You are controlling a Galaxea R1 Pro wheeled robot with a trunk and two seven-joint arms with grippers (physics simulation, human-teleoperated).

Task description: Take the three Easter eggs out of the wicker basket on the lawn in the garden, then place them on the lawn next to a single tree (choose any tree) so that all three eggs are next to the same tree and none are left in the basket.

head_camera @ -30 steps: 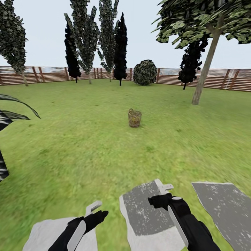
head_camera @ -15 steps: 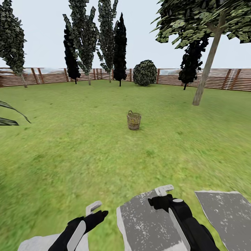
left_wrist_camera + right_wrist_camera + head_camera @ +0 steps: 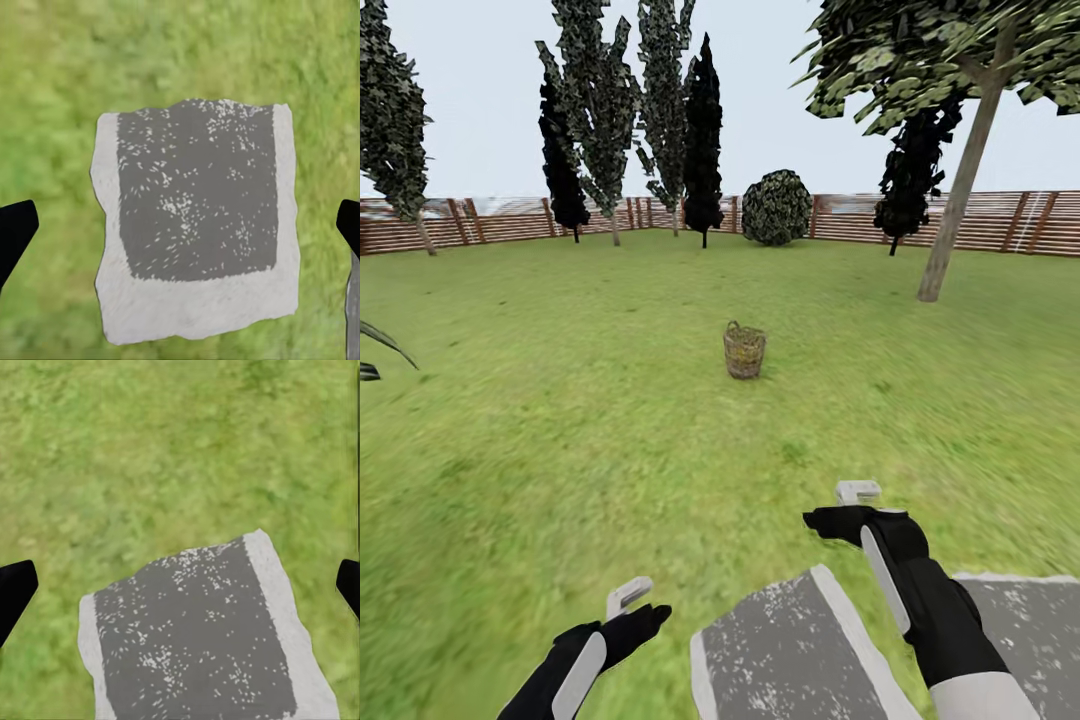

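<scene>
The wicker basket [image 3: 744, 350] stands upright on the lawn [image 3: 610, 420], a few metres ahead in the head view. The Easter eggs cannot be made out at this distance; only a yellowish tint shows through the weave. A tree [image 3: 960, 200] with a pale leaning trunk rises at the right, beyond the basket. My left gripper [image 3: 643, 602] hangs low at the near left, and my right gripper [image 3: 838, 505] is held higher at the near right. Both are far from the basket. In the wrist views the left gripper [image 3: 180, 225] and right gripper [image 3: 180, 585] are open and hold nothing.
Grey stepping stones [image 3: 800, 650] lie in the grass under my arms, with another slab [image 3: 1040, 620] at the right. A slatted wooden fence [image 3: 500, 220] rings the garden. Slim dark trees [image 3: 703, 140] and a round bush [image 3: 776, 207] stand at the far side.
The view has moved forward, so the stones slid toward me and the leaves at the left mostly left the picture. My right arm has risen and reached further ahead.
</scene>
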